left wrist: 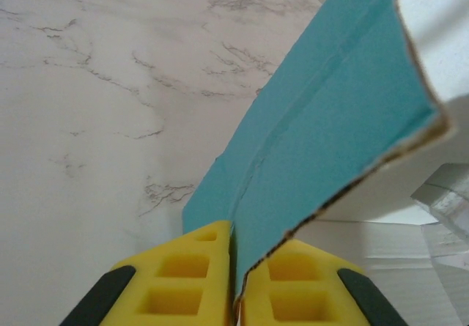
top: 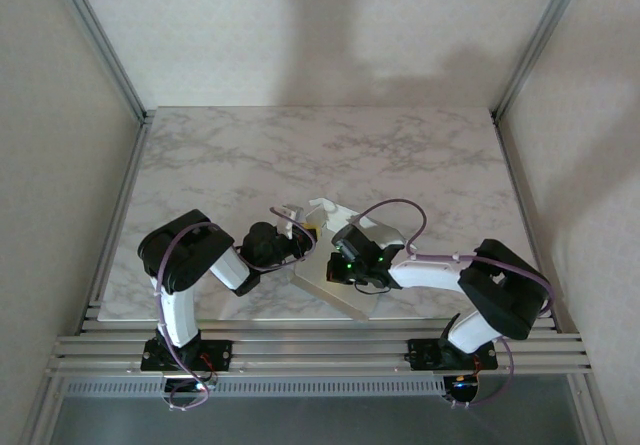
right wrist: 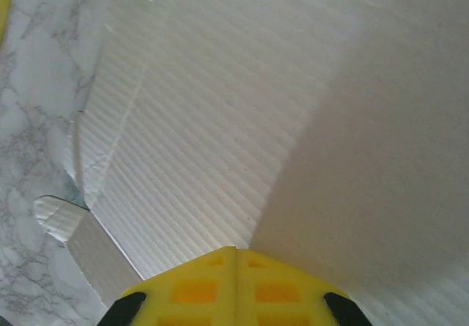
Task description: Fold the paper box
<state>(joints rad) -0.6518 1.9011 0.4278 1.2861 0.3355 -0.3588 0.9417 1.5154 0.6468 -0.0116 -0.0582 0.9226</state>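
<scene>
the left gripper (left wrist: 234,271) pinches a turquoise flap of the paper box (left wrist: 344,113), which runs straight out from its fingers (left wrist: 183,275), while the right gripper (right wrist: 236,267), clenched empty, points at the white face.

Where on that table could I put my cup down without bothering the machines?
The far half of the white marble-patterned table is bare, from the back wall down to mid-table. Crowded: the near middle, where the left claw pinches the turquoise-and-white card paper box and the shut right claw is close over its white face.
</scene>
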